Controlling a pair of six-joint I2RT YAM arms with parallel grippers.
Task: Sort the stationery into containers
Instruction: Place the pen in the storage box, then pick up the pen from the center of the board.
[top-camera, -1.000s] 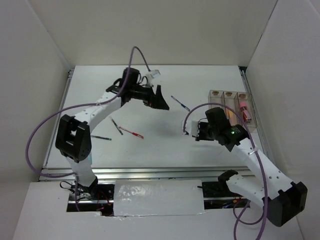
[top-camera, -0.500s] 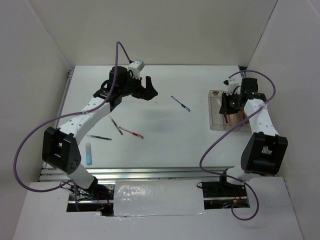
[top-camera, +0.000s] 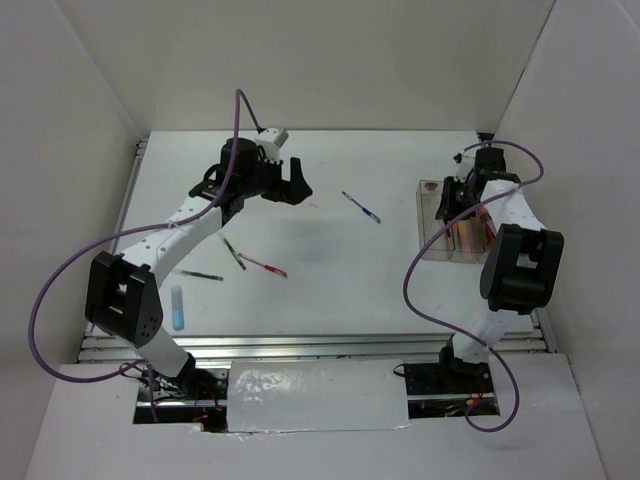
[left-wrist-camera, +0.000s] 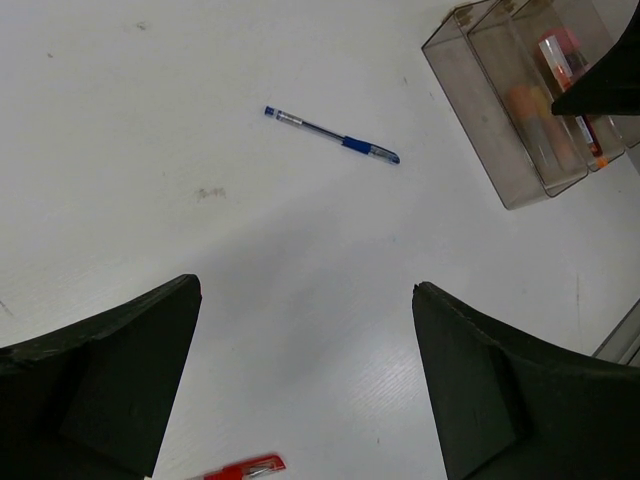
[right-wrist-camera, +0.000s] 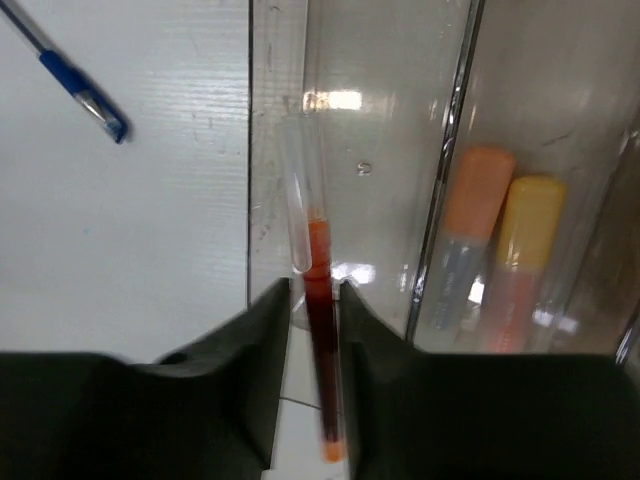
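Note:
My right gripper (right-wrist-camera: 315, 290) is opening around a thin red pen (right-wrist-camera: 320, 300) lengthwise over the left bin of the three joined clear containers (right-wrist-camera: 380, 120). From above, this gripper (top-camera: 455, 203) hangs over the containers (top-camera: 430, 228). The middle bin holds an orange marker (right-wrist-camera: 470, 230) and a yellow-pink marker (right-wrist-camera: 522, 250). A pink-capped tube (left-wrist-camera: 556, 52) lies in the far bin. My left gripper (top-camera: 291, 181) is open and empty above the table's back left (left-wrist-camera: 305, 290). A blue pen (top-camera: 360, 207) lies between the arms, also seen from the left wrist (left-wrist-camera: 332, 137).
A red pen (top-camera: 266, 265), a dark pen (top-camera: 233, 252), a green-dark pen (top-camera: 201, 275) and a light-blue marker (top-camera: 177, 307) lie on the left of the table. White walls enclose the table on three sides.
My right arm swung from the table's middle to the containers, carrying the red pen. My left gripper drew back a little to the left and stayed open.

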